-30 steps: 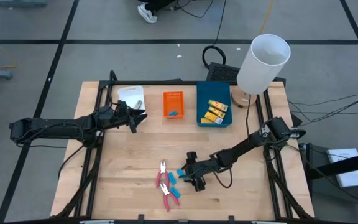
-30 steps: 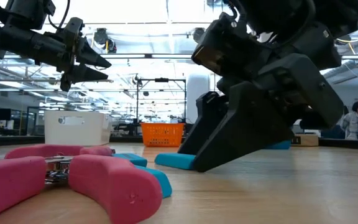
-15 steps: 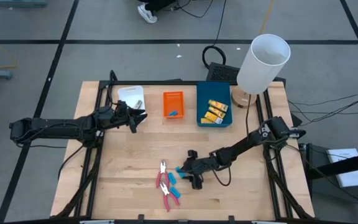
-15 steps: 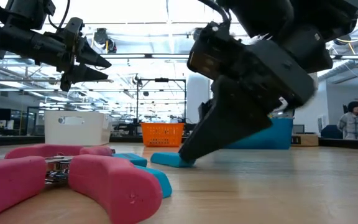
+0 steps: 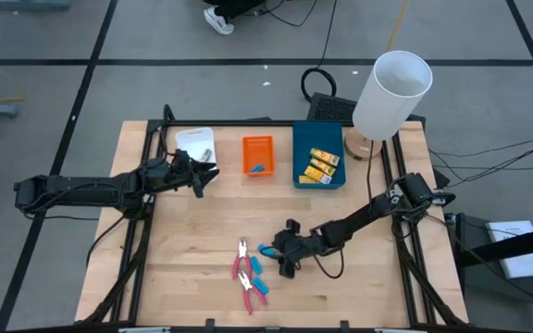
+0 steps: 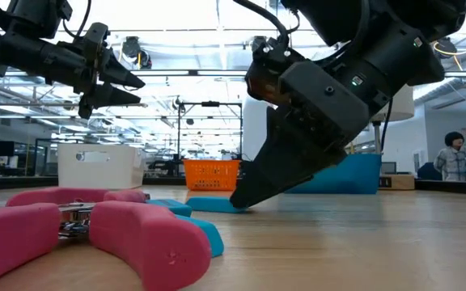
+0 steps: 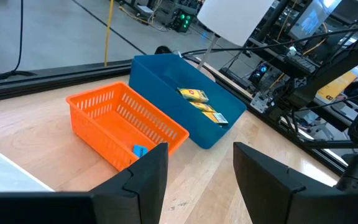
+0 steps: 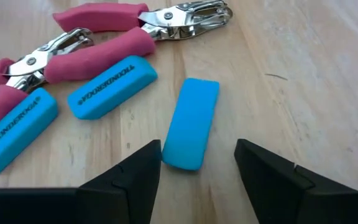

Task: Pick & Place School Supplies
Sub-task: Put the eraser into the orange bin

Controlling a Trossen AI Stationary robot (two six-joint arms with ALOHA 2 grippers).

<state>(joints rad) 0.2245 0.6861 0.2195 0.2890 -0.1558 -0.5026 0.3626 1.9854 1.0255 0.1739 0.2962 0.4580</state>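
Lying nearest the front edge of the table point(image 5: 192, 277) are two pink-handled tools point(image 5: 246, 276) w/ shiny metal jaws, side by side, touching. Two light-blue erasers point(image 8: 112, 86) w/ dark print sit right beside them. A third blue eraser point(image 8: 192, 122), plain on top, lies flat on the wood just next to those.

Right gripper point(image 5: 280, 262) is low over the table, right at that third eraser. Its two dark fingers point(image 8: 272, 180) are apart, one on each side of the eraser's near end, not squeezing it. In the low view the fingertips reach down to the eraser on the wood.

Further back, left gripper point(image 5: 205, 176) hangs in the air above the table, left of middle, near the white tray point(image 5: 194, 141). Fingers point(image 7: 263, 171) apart, nothing between them.

At the far edge, 3 trays in a row: white, then orange tray point(image 5: 257, 155) w/ one small blue piece point(image 7: 140, 150) inside, then blue tray point(image 5: 318, 157) w/ yellow packets point(image 5: 321, 165) in it. A tall white cylinder point(image 5: 391, 95) stands just beside the blue tray, at the table's far right corner.

A person point(image 6: 455, 157) stands in the room behind, far off.
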